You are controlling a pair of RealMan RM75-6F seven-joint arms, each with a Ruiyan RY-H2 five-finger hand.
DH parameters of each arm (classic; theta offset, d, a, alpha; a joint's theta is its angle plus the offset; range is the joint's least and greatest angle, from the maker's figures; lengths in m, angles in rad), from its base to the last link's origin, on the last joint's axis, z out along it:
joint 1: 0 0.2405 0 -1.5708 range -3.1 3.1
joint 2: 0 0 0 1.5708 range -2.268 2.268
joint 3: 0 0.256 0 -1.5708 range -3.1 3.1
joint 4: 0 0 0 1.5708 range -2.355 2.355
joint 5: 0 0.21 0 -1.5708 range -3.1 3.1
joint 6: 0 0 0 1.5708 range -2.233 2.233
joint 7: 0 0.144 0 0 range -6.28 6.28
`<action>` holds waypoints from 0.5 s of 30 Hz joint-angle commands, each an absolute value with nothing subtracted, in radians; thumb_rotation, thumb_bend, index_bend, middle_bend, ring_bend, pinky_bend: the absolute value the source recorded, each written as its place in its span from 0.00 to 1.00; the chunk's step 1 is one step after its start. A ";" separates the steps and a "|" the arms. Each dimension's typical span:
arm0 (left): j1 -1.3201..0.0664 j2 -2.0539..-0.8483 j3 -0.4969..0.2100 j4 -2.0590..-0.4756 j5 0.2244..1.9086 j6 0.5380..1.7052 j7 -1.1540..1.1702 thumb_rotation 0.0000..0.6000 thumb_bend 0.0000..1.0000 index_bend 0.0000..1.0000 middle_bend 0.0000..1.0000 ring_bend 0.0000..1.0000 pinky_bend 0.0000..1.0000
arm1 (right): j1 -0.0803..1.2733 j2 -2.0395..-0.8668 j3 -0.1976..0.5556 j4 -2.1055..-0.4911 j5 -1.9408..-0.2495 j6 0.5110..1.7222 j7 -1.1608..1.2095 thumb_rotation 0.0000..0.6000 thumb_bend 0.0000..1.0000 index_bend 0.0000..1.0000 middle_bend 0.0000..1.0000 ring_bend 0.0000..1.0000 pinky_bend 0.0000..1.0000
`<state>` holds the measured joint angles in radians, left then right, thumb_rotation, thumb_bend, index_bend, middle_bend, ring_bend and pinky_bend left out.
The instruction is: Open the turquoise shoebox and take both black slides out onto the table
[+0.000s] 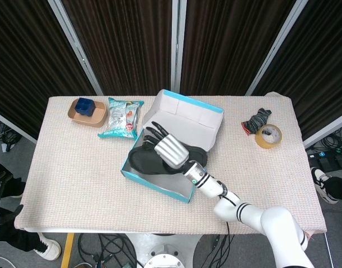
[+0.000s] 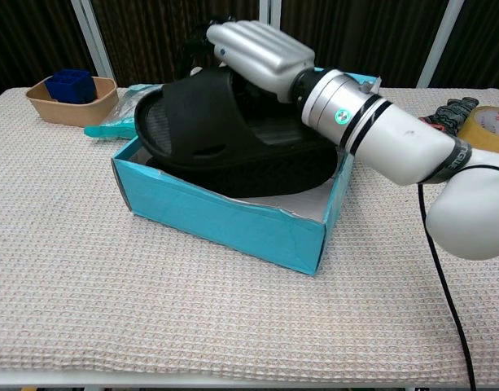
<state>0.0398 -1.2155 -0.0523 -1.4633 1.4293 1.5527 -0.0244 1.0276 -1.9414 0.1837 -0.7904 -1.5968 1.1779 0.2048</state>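
The turquoise shoebox (image 2: 233, 224) sat at the centre of the frame with its lid (image 1: 190, 114) already folded back. One black slide (image 2: 208, 130) was gripped by the right hand (image 2: 257, 49), fingers wrapped over its strap, and was held above the box rim, not yet on the table (image 2: 86, 309). A second slide (image 2: 273, 175) appeared to lie inside, judged still to be removed. The left hand was seen at the left edge, beside the table.

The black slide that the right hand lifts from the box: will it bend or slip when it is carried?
The black slide probably stays fairly stiff: it keeps its shape, tilted above the turquoise shoebox, though the right hand grips only its upper part. It looks like light foam or rubber. The matte surface should not slip easily, but its free toe end might swing.
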 commanded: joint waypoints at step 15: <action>0.011 -1.202 -0.066 -1.482 1.444 1.540 -0.005 1.00 0.16 0.18 0.11 0.01 0.08 | 0.691 -1.397 0.069 -1.225 -1.485 1.221 0.283 1.00 0.74 0.38 0.27 0.09 0.00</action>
